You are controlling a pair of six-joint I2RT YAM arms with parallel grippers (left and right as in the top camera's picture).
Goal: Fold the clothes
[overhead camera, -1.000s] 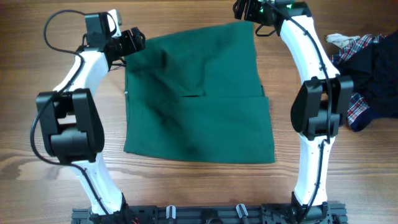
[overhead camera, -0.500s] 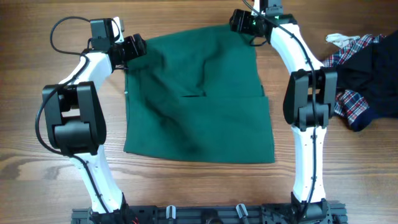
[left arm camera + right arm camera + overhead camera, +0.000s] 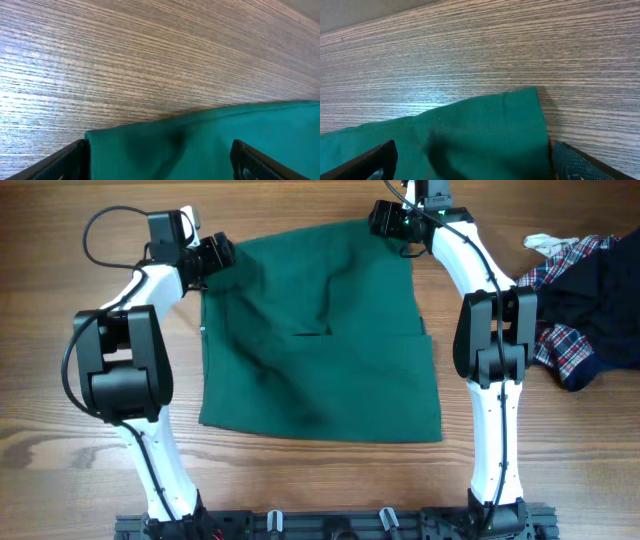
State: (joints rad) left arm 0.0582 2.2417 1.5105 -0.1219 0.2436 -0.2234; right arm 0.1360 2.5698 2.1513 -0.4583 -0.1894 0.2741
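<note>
A dark green cloth point(image 3: 320, 340) lies spread on the wooden table, folded once, with a few wrinkles. My left gripper point(image 3: 212, 252) is at its far left corner, jaws open wide, the cloth's corner point(image 3: 150, 150) between the fingers point(image 3: 60, 160). My right gripper point(image 3: 388, 218) is at the far right corner, also open, with the cloth's corner point(image 3: 490, 135) between its fingers point(image 3: 575, 162). Neither gripper has closed on the cloth.
A pile of other clothes point(image 3: 585, 295), dark navy and red plaid with a white piece, lies at the right edge of the table. The arm bases stand at the near edge point(image 3: 330, 525).
Both grippers have moved in to the cloth's far corners; the right one came left and down onto the corner. In the last half second little moved.
</note>
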